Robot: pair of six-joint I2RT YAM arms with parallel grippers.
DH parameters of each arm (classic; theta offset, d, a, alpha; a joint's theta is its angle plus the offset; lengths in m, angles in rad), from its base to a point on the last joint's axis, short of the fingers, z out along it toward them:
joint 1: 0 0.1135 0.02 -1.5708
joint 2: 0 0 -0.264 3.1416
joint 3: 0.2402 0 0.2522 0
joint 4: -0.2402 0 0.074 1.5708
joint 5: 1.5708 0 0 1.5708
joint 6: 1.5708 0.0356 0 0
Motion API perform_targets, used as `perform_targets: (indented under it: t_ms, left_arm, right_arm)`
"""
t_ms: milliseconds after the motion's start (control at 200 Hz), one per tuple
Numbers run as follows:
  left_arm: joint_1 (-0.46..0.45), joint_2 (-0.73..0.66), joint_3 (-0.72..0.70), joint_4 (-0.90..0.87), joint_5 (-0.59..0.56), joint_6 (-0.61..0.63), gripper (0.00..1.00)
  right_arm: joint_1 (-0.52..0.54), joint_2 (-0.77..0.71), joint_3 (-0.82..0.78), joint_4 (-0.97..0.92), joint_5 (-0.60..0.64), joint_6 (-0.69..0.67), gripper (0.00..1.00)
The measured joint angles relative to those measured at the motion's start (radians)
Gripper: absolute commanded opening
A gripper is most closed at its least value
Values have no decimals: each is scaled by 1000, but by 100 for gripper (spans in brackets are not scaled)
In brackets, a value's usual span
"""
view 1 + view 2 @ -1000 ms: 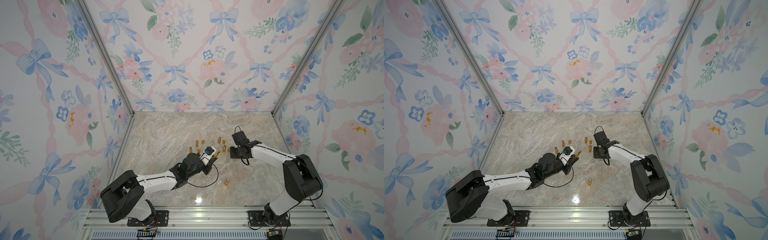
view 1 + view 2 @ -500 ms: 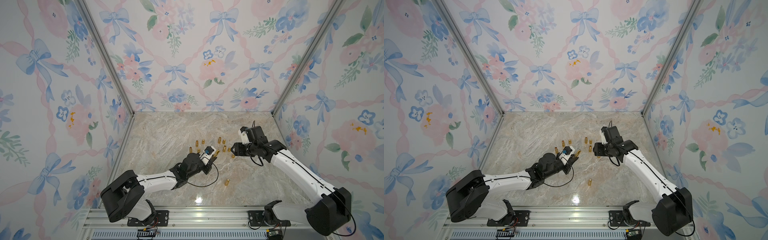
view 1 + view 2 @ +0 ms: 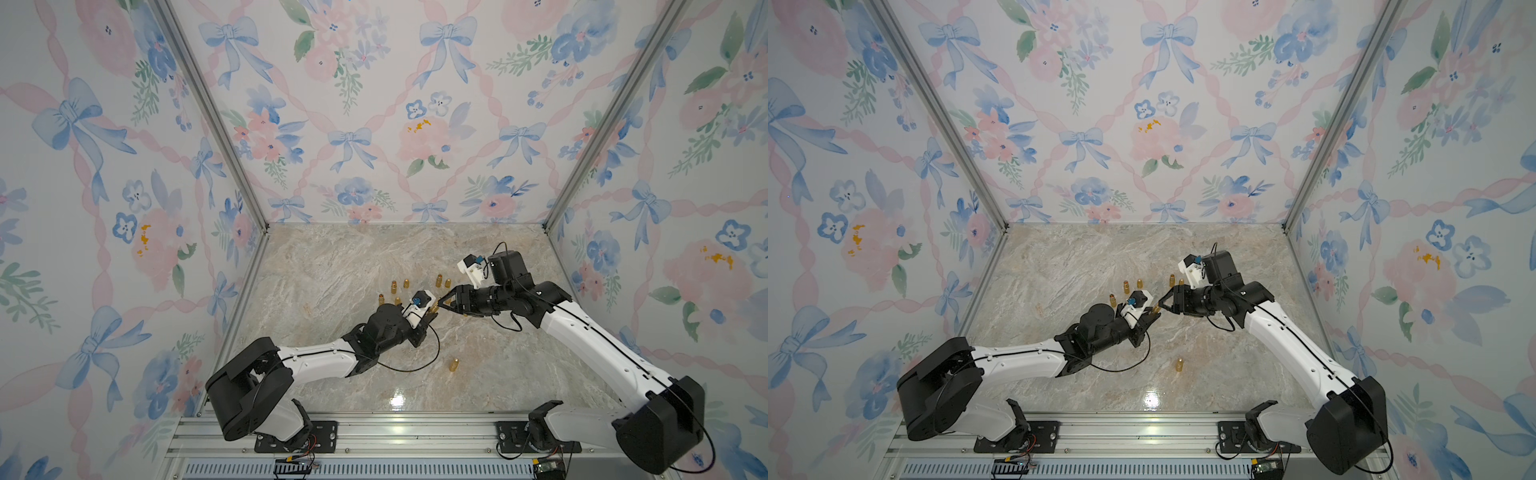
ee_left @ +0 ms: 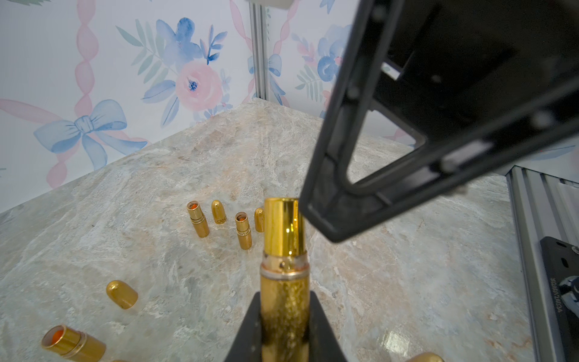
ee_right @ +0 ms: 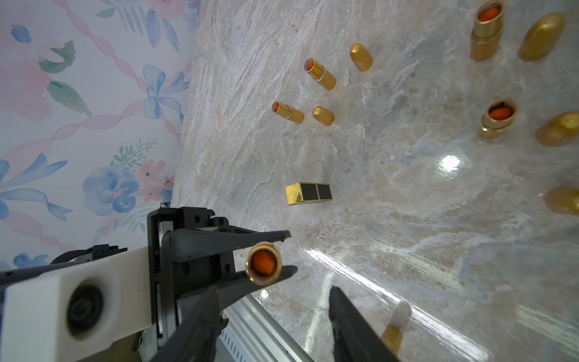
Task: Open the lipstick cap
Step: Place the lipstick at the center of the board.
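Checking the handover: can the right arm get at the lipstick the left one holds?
Probably yes: the right end effector is open by the lipstick, which the left end effector grips; nothing lies between them.

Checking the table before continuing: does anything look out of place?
One square black-and-gold lipstick appears to stand on its end, apart from the round gold lipsticks and caps, which also stand upright.

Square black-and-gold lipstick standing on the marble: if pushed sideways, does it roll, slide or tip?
The square lipstick stands on its end, so it likely slides or tips rather than rolls. Its gold end looks mirror-polished and the marble table is glossy, so probably low friction. A seam splits the black panels; a pull might part it there.
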Motion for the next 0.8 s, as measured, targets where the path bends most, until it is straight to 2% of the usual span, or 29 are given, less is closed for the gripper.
perform_targets:
  t_ms: [365,800]
  left_arm:
    - [-6,1,7,0,14,0,0]
    - [-8,15,20,8,-11,0,0]
  right_arm:
    - [26,63,0,61,-20,35,34]
    - [39,80,0,77,-12,39,20]
